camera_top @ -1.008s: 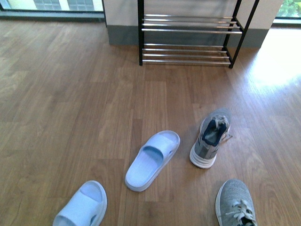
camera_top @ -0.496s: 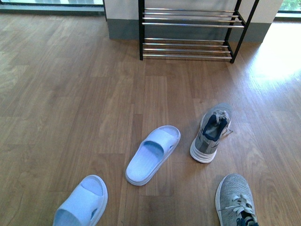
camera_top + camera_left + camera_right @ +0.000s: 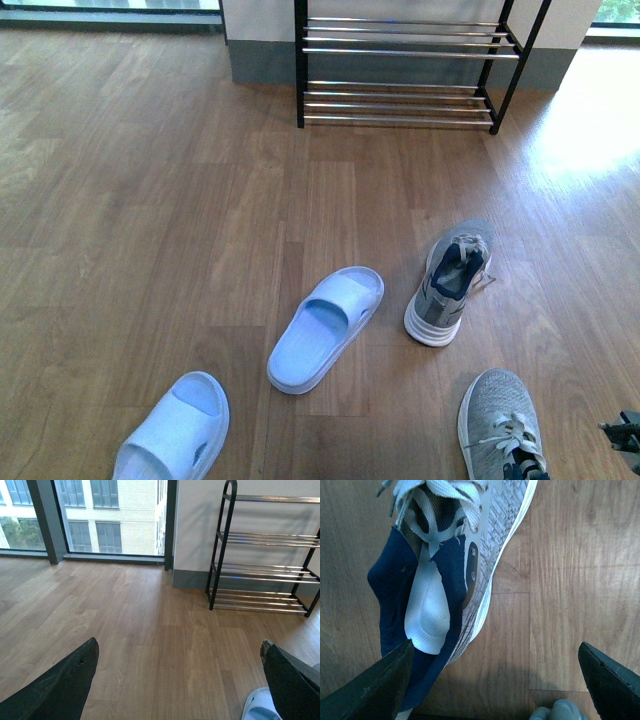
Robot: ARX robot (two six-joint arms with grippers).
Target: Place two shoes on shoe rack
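Chrome-barred shoe rack [image 3: 400,70] stands at the far wall, and no shoe sits on the tiers that show. All four shoes lie on the wood floor [image 3: 150,200], well apart from the rack: near slide [image 3: 175,430], far slide [image 3: 325,328], far sneaker [image 3: 450,285], near sneaker [image 3: 500,425].

Right fingers [image 3: 375,685] are spread wide and hover over a sneaker's dark collar, probably the near one, holding nothing. Left fingers [image 3: 60,690] are likewise wide and empty, facing the rack.

Judgement: nothing placed yet — first grasp looks to be lining up. Both pick-ups, carries and placements remain.
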